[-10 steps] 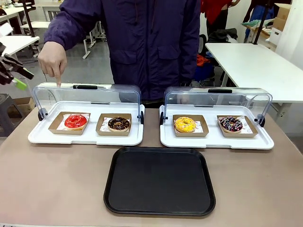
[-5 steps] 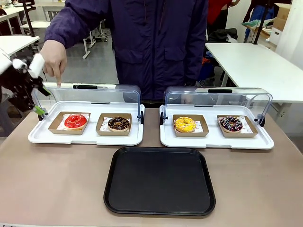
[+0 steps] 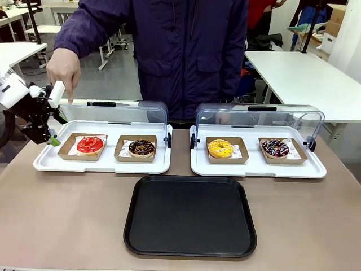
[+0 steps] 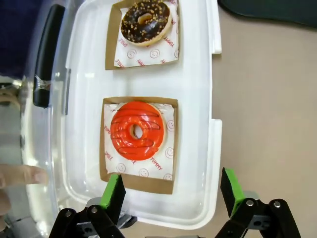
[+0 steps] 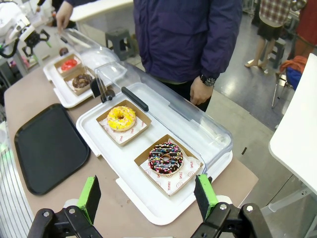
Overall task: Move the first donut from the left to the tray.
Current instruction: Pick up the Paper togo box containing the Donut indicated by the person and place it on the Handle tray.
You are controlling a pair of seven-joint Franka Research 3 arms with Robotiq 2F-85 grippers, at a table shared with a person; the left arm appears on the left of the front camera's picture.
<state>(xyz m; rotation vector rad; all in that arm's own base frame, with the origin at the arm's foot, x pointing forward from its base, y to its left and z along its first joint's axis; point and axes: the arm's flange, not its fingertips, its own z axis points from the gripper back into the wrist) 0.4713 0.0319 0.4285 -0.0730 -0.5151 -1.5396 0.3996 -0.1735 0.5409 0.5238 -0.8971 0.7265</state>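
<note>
Left gripper [image 3: 49, 131] hangs at 9 o'clock of the first donut from the left [image 3: 90, 145], just off the left rim of the white plastic tray with the raised clear domed lid [image 3: 45, 164]. Its jaws are spread wide with nothing in them.

In your left wrist view the glossy red glazed ring [image 4: 137, 130] sits at 12 o'clock of the fingers. It's in its shallow brown cardboard holder with white paper [image 4: 105, 148], inside that white tray.

The person's hand [image 3: 63, 70] points down at the lid edge above it. I can't tell whether it touches.

The chocolate-brown donut [image 3: 141, 148] is at its 3 o'clock. The large flat black plastic tray [image 3: 190, 217] lies at its 4 o'clock and is bare.

My read on handling:
- The donut is light and soft, and the glaze is sticky and easily marked.
- The holder is thin and will flex.
- Pinch the holder's two opposite side walls, low, not the ring.
- Keep it level.

Right gripper [image 5: 147, 198] is also wide and unloaded, held back short of the right-hand white tray [image 5: 148, 210].
</note>
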